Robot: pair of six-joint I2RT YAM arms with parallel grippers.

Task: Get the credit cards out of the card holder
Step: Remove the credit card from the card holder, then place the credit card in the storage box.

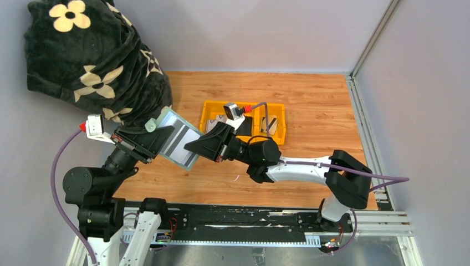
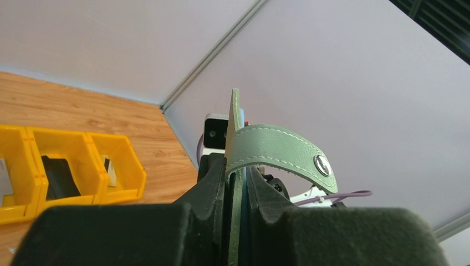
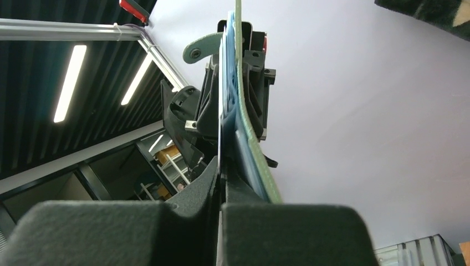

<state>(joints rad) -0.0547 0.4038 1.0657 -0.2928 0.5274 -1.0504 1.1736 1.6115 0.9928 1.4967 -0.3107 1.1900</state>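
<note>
The sage green card holder (image 1: 168, 120) is held up off the table, open, with a light blue inner leaf showing. My left gripper (image 1: 159, 143) is shut on its edge; the left wrist view shows the holder (image 2: 271, 147) clamped between my fingers and its clasp strap sticking out free. A grey credit card (image 1: 181, 142) with a dark stripe sticks out of the holder. My right gripper (image 1: 192, 147) is shut on that card's edge. In the right wrist view the thin card (image 3: 219, 149) sits between the closed jaws, beside the holder (image 3: 260, 168).
A yellow three-compartment tray (image 1: 280, 119) stands behind the grippers with cards in it, including a black one (image 1: 248, 123); it also shows in the left wrist view (image 2: 33, 138). A black flowered blanket (image 1: 88, 61) fills the far left. Walls bound the back and right.
</note>
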